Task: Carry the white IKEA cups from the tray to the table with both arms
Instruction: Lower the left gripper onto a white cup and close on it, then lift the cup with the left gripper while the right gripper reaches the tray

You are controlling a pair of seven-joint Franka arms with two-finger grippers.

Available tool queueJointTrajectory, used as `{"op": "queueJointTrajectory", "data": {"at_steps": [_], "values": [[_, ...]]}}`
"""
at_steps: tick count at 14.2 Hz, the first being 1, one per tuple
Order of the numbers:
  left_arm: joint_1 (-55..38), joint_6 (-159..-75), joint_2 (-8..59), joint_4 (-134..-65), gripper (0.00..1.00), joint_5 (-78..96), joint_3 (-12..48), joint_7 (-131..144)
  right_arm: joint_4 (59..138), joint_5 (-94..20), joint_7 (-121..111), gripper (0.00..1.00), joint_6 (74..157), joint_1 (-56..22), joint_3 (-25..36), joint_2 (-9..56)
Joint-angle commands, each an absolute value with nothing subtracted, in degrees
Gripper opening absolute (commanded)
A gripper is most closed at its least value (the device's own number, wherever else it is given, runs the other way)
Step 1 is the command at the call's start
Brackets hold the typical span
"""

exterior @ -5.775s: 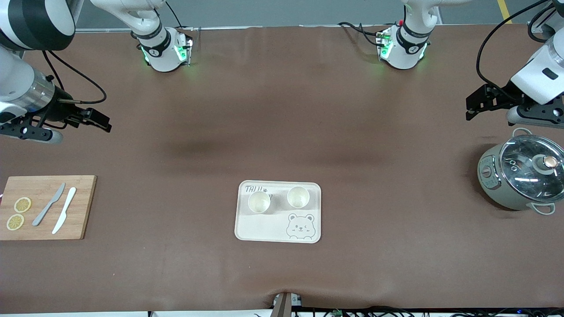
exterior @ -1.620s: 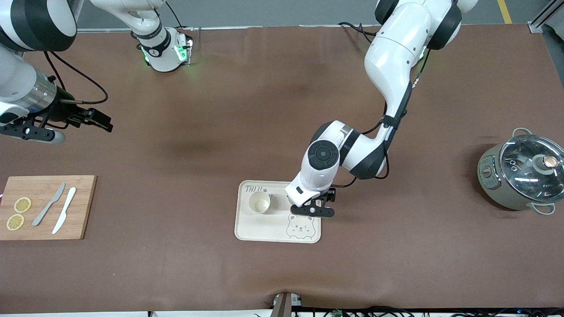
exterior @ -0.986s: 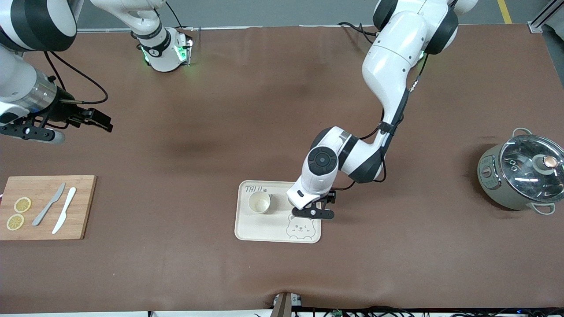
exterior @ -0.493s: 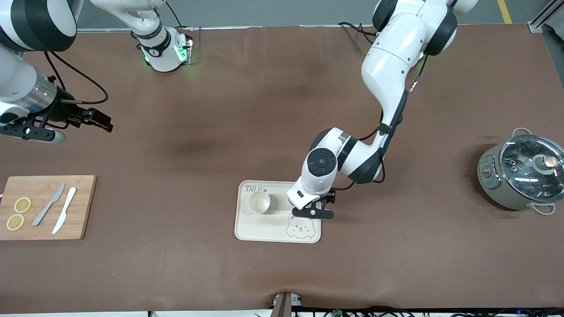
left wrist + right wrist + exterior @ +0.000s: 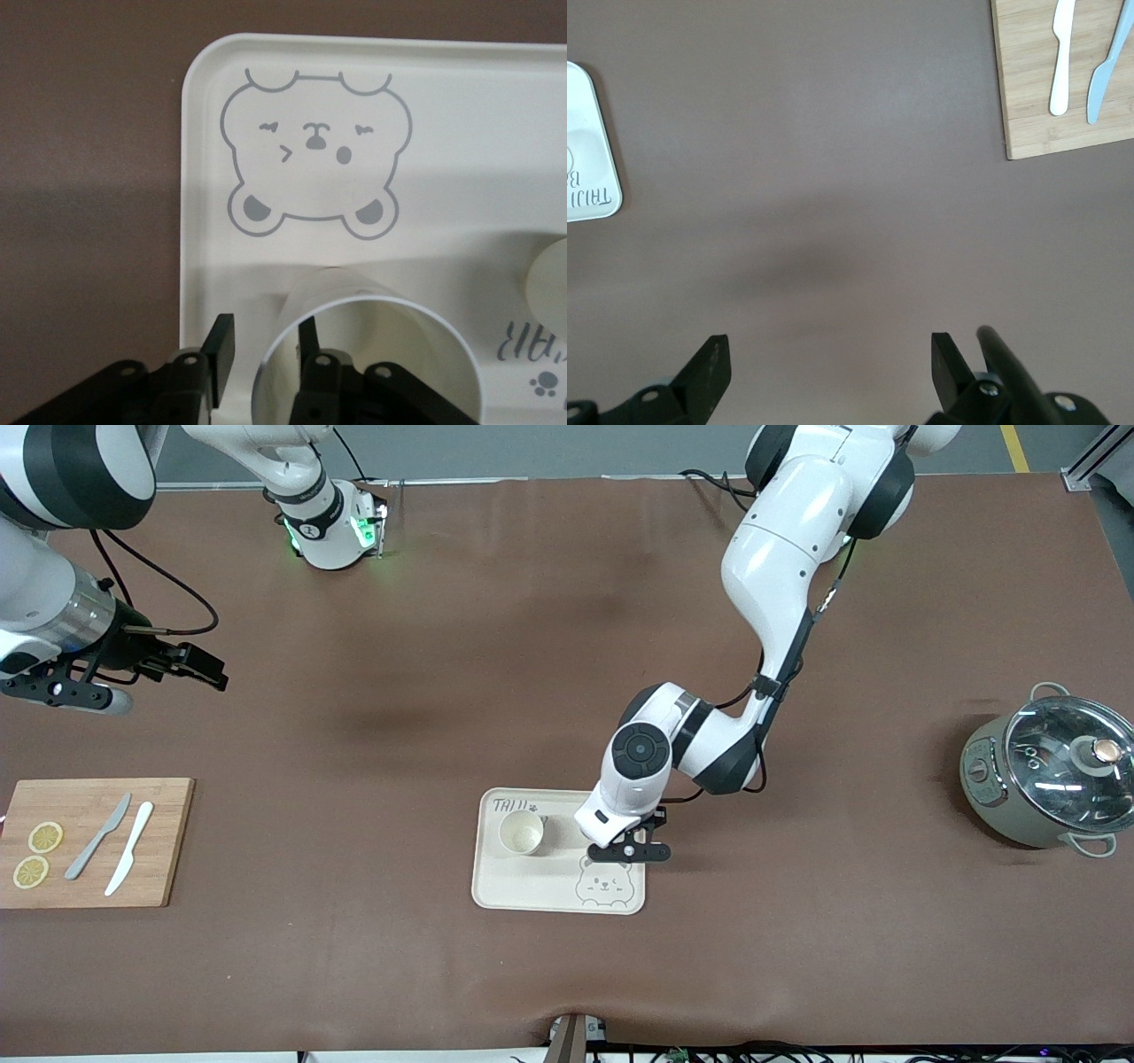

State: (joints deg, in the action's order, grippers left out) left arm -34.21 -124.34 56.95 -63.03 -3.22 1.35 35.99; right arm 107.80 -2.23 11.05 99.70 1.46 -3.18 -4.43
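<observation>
Two white IKEA cups stand on the cream bear tray. One cup stands free, toward the right arm's end of the tray. The left arm's wrist covers the other cup in the front view. In the left wrist view that cup shows its round rim. My left gripper straddles its wall, one finger inside and one outside. The jaws have drawn in, with a gap still showing between the outer finger and the rim. My right gripper hangs open over bare table and waits.
A wooden cutting board with two lemon slices and two knives lies at the right arm's end, nearer the front camera. A grey-green pot with a glass lid stands at the left arm's end. The brown mat around the tray is bare.
My left gripper's jaws have narrowed around the cup's wall and its wrist has moved down and across to the tray. The right arm has not moved.
</observation>
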Motion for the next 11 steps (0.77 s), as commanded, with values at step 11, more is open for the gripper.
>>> {"op": "queueJointTrajectory", "data": {"at_steps": [11], "values": [[-31.2,-116.9,50.2,-62.0,0.0,-2.3,2.3,34.0,109.1,-1.4,11.8,1.0,100.3,1.5,-3.4,-5.9]]}}
